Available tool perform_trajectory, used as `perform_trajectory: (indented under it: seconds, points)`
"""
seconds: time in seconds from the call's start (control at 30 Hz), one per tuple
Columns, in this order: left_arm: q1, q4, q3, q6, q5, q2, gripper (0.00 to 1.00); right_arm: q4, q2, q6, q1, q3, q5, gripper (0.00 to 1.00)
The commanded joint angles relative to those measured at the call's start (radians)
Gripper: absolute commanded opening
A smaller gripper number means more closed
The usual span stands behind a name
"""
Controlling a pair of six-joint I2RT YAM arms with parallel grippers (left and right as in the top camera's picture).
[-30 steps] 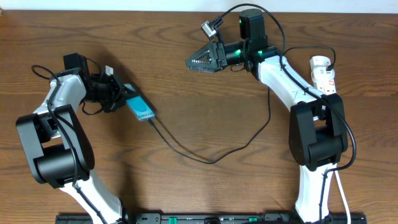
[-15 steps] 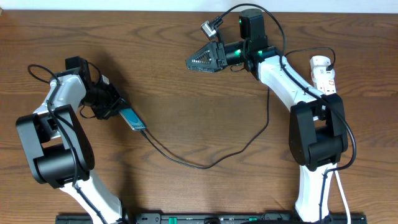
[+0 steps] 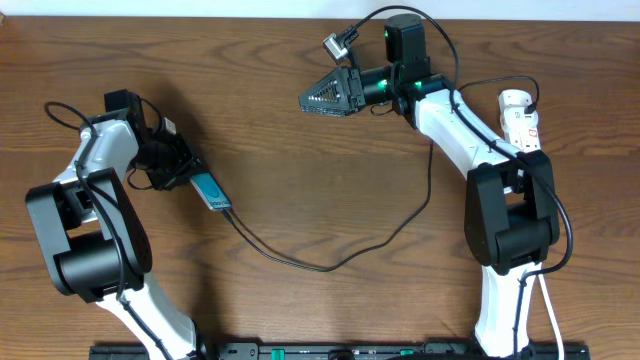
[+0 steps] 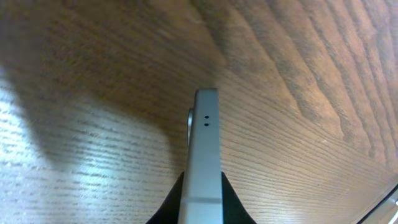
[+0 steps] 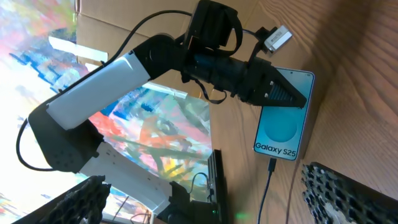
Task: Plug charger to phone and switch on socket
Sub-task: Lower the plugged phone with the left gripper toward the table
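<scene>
— Since a second ago the phone point(image 3: 210, 190) has slid toward 8 o'clock, with the charger point(image 3: 330, 262) trailing.
— Its long axis?
— Ten to four, with the plugged end at 4, on the tabletop's point(image 3: 300, 170) 9 o'clock side. The left fingers point(image 4: 169, 211) clamp its upper end. The right fingers point(image 5: 348, 186) are spread wide, empty, near 12. The socket point(image 3: 520, 118) is at 3.

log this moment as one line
left gripper: shut on phone | charger: plugged into phone | right gripper: open, empty | socket: untouched

Shows grained brown wood with soft sheen on the table point(image 3: 300, 130); smooth satin-grey edge, glossy screen on the phone point(image 3: 210, 191); matt black charger point(image 3: 330, 265); smooth white plastic socket point(image 3: 520, 120).
</scene>
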Motion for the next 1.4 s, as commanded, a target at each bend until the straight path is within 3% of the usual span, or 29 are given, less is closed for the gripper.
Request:
perform_trajectory:
  seconds: [0.0, 1.03, 1.37]
  points:
    - [-0.001, 0.006, 0.007, 0.077, 0.077, 0.014, 0.07, -0.001, 0.001, -0.020, -0.002, 0.016, -0.021, 0.99]
    - [-0.001, 0.024, 0.007, 0.121, 0.097, 0.062, 0.07, -0.001, 0.001, -0.019, -0.002, 0.016, -0.021, 0.99]
    - [-0.001, 0.017, 0.007, 0.121, 0.097, 0.062, 0.13, -0.001, 0.001, -0.019, -0.002, 0.016, -0.021, 0.99]
